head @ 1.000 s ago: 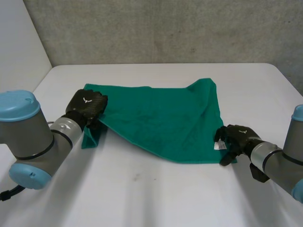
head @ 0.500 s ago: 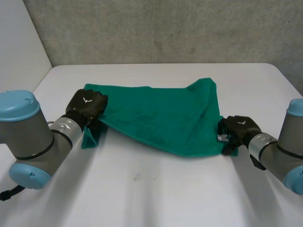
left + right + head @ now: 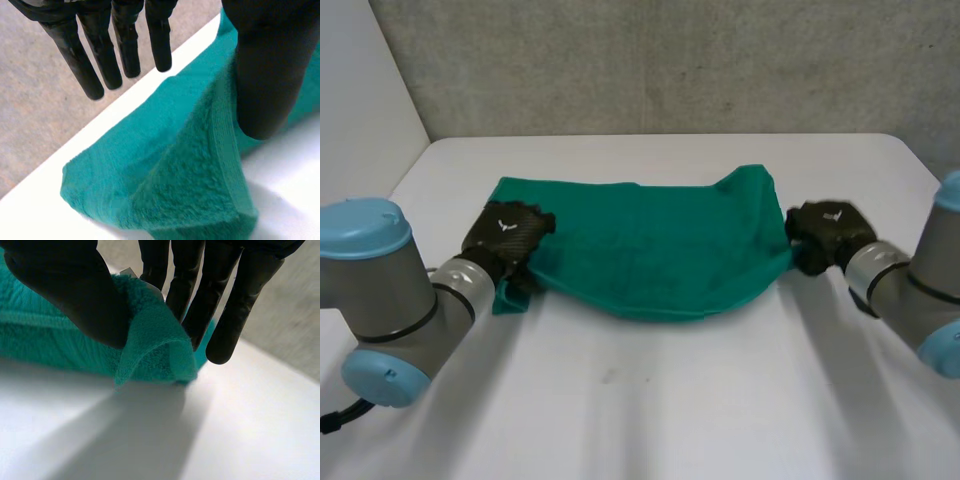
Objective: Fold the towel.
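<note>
Towel: the green towel (image 3: pixel 650 250) is on the far half of the white table (image 3: pixel 660 420), strung between my two hands. Its far edge lies flat on the table and its near edge sags in a curve.
Left hand: my left hand (image 3: pixel 507 230) is at the towel's left end, near the front corner, and a flap of cloth drops from it to the table. In the left wrist view the thumb (image 3: pixel 267 75) hangs over a raised ridge of towel. The fingers (image 3: pixel 125 45) are straight and off the cloth, so I'd call the hand open.
Right hand: my right hand (image 3: pixel 828 235) is at the towel's right end. In the right wrist view the thumb (image 3: pixel 70 285) and fingers (image 3: pixel 187 285) are pinched together on a folded-over bit of edge, just above the table.
</note>
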You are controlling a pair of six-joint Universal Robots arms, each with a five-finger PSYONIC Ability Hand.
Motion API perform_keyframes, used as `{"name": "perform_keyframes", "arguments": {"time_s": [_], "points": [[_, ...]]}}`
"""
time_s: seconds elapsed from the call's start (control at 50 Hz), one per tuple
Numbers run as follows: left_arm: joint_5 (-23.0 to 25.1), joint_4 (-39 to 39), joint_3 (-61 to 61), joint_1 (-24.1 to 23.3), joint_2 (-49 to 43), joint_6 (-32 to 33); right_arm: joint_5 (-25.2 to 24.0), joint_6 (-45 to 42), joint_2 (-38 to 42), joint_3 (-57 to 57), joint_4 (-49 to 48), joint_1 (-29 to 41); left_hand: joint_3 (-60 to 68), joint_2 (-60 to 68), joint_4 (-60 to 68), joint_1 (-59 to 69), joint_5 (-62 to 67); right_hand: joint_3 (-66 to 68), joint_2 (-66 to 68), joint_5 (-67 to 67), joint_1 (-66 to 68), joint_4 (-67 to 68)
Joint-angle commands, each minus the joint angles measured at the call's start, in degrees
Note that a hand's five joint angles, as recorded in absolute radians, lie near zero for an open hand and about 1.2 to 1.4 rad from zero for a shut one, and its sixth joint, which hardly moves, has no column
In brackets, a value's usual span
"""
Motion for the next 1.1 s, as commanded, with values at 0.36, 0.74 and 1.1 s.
{"name": "perform_keyframes", "arguments": {"time_s": [0.36,0.74,1.1], "points": [[-4.48,-3.43,-0.56,1.29,-4.80,-0.45,0.72,-4.60,-10.48,4.29,4.58,-7.27,-4.37,-4.10,-3.75,-3.13,-3.68,12.58,13.28,14.35,24.88,12.01],[-3.69,-5.98,2.69,0.85,-5.86,-16.70,0.73,-4.77,-11.89,6.84,3.18,-9.29,-11.60,-11.33,-10.98,-10.36,-10.91,12.58,13.28,14.35,24.88,12.01],[-4.31,-5.45,10.16,-1.87,-13.51,-16.79,0.64,-4.77,-11.71,6.31,2.47,-11.58,0.68,0.95,1.29,1.92,1.36,12.58,13.28,14.35,24.88,12.01]]}}
